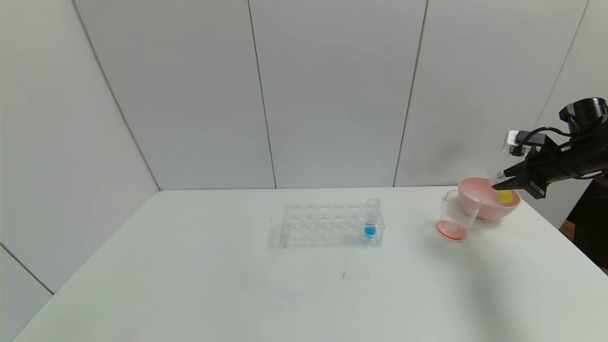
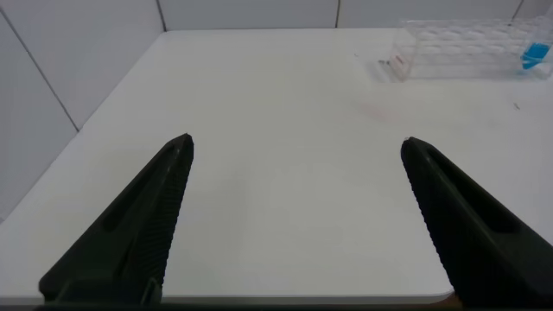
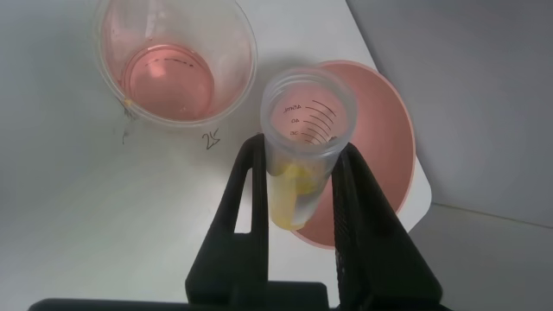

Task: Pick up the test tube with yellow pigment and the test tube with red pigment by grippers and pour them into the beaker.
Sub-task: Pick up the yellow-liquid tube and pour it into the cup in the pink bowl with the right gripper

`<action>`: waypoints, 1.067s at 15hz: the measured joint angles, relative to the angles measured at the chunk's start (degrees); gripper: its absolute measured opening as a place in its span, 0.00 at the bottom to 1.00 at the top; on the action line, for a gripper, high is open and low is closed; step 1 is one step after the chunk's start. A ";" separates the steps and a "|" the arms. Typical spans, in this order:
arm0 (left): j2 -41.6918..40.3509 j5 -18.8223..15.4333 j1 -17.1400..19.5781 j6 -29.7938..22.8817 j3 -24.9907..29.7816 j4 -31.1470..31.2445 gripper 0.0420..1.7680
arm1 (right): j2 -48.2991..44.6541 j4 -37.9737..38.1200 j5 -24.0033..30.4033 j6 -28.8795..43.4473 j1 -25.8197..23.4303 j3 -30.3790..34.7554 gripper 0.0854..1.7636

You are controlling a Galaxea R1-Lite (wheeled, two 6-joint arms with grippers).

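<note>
I see rack (image 1: pixel 332 225) mid-frame on table (image 1: pixel 237 294); beaker (image 1: pixel 457 216) to its right, bowl (image 1: pixel 489 199) just behind beaker, far right.

The head camera looks forward and down from above the near edge of the white rectangular table (image 1: pixel 237 285), taking in most of its top and the grey panelled wall (image 1: pixel 332 95) behind. The left wrist camera sits low over the table's left part, facing forward, with the clear plastic tube rack (image 2: pixel 471 52) at the upper right, which the head view also shows mid-table. The right wrist camera looks steeply down, very close, on the clear straight-walled beaker (image 3: pixel 173 60) and, apparently, the pink round bowl (image 3: pixel 380 138); both appear far right in the head view.
</note>
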 joint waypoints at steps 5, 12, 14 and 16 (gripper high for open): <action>0.00 -0.02 0.00 0.02 0.00 0.00 0.97 | -1.33 0.16 -3.23 -0.62 1.49 -0.17 0.24; 0.00 0.00 0.00 0.00 0.00 0.01 0.97 | -3.06 0.52 -10.87 -3.86 3.06 -0.17 0.24; 0.00 0.00 0.00 0.00 0.00 0.00 0.97 | -3.28 0.51 -14.30 -4.24 4.04 -0.17 0.24; 0.00 0.00 0.00 0.00 0.00 0.00 0.97 | -3.60 0.79 -16.02 -4.92 5.19 -0.17 0.24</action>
